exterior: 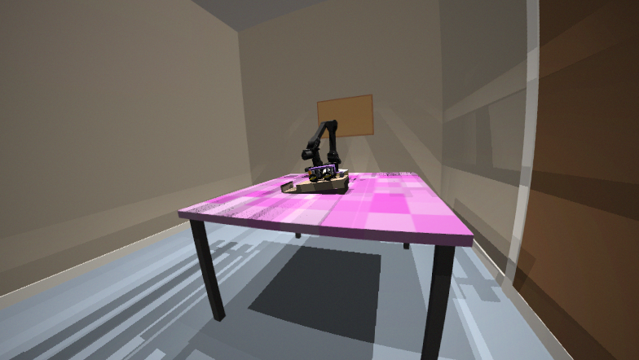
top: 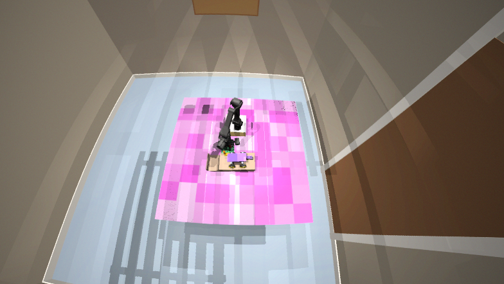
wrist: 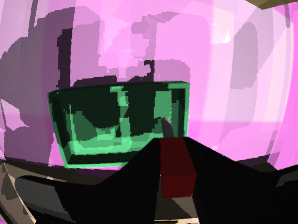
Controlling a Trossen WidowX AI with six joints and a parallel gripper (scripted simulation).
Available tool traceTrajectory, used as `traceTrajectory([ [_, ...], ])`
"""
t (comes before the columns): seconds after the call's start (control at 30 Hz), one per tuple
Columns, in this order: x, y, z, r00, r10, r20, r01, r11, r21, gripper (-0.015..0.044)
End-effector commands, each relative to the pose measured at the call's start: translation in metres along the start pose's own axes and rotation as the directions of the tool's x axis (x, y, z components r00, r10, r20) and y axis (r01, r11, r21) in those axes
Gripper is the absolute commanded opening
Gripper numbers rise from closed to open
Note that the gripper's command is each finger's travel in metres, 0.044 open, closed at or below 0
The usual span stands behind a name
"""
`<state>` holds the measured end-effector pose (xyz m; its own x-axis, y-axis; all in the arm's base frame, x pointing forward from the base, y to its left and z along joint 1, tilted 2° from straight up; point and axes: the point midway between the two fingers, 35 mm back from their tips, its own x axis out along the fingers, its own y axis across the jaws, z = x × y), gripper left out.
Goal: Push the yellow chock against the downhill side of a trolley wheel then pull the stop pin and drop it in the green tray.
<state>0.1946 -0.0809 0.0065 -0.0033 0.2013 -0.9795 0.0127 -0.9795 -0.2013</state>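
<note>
My gripper (top: 230, 144) (wrist: 170, 144) is shut on the red head of the stop pin (wrist: 178, 172). The pin's grey shank points at the green tray (wrist: 186, 105), above its right part in the wrist view. In the top view the tray lies behind the ramp (top: 224, 166) (exterior: 319, 186), partly hidden by the gripper. The purple trolley (top: 236, 157) (exterior: 323, 169) stands on the ramp. The orange part of the chock (top: 224, 152) (exterior: 310, 172) shows at the trolley's downhill, left end. Whether it touches a wheel cannot be told.
The arm's pale base block (top: 238, 133) stands behind the tray on the pink table (top: 236, 211) (exterior: 403, 219). An upright end stop (top: 207, 162) (exterior: 286, 186) stands at the ramp's low left end. The trolley and ramp are close in front of the gripper.
</note>
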Motion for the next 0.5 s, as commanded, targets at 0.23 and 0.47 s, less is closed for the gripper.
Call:
traceTrajectory([
  [0.23, 0.0029, 0.0026, -0.0006, 1.000, -0.001, -0.006, 0.001, 1.000, 0.004, 0.0190],
  [0.47, 0.0040, 0.0063, 0.0001, 1.000, 0.000, -0.006, 0.001, 1.000, 0.004, 0.0190],
])
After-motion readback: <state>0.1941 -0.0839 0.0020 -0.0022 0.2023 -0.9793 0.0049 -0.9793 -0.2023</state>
